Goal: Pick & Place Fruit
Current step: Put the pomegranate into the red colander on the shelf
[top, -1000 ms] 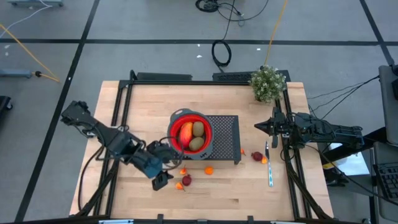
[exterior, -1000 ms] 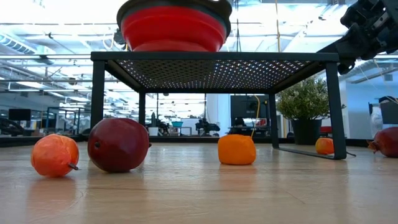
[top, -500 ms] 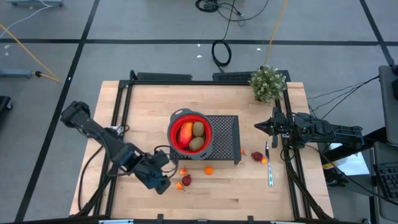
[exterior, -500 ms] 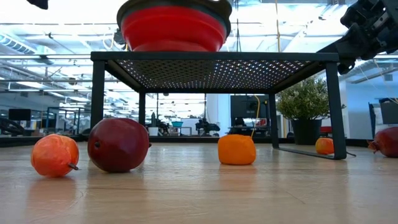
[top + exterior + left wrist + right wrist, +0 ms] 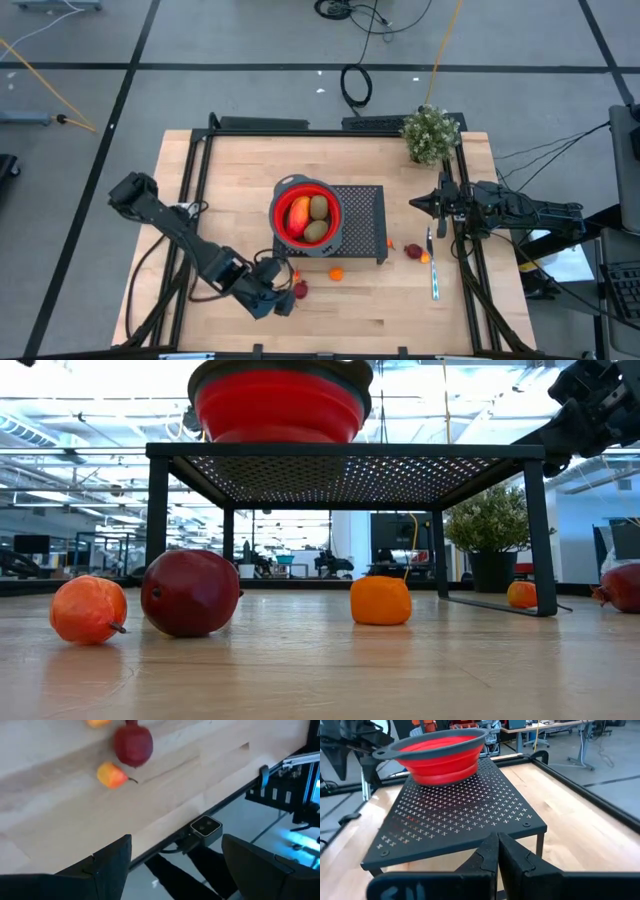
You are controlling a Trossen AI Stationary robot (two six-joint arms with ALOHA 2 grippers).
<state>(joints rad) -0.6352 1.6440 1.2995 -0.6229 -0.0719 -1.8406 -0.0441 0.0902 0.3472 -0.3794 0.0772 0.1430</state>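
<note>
The left gripper [image 5: 281,303] is hovering low over the front part of the wooden table [image 5: 240,170], its fingers [image 5: 110,862] spread wide and holding nothing. Just beside it are lying a dark red fruit [image 5: 300,288] and a small orange-yellow fruit [image 5: 112,775], close together but apart from the fingers. A small orange ball [image 5: 336,272] is sitting near the front edge of the black perforated rack [image 5: 362,215]. On that rack a red collapsible bowl [image 5: 330,212] is standing, holding a long red-orange-yellow fruit [image 5: 298,213] and two brown ovals [image 5: 318,208]. Toward the right side, another dark red fruit [image 5: 413,250] and a small orange piece [image 5: 425,256] are resting beside a pale-handled utensil [image 5: 434,278]. The right gripper [image 5: 416,204] is waiting at the right edge of the table, its fingers [image 5: 512,857] pressed together on nothing. A potted plant [image 5: 431,133] is standing at the far right corner.
</note>
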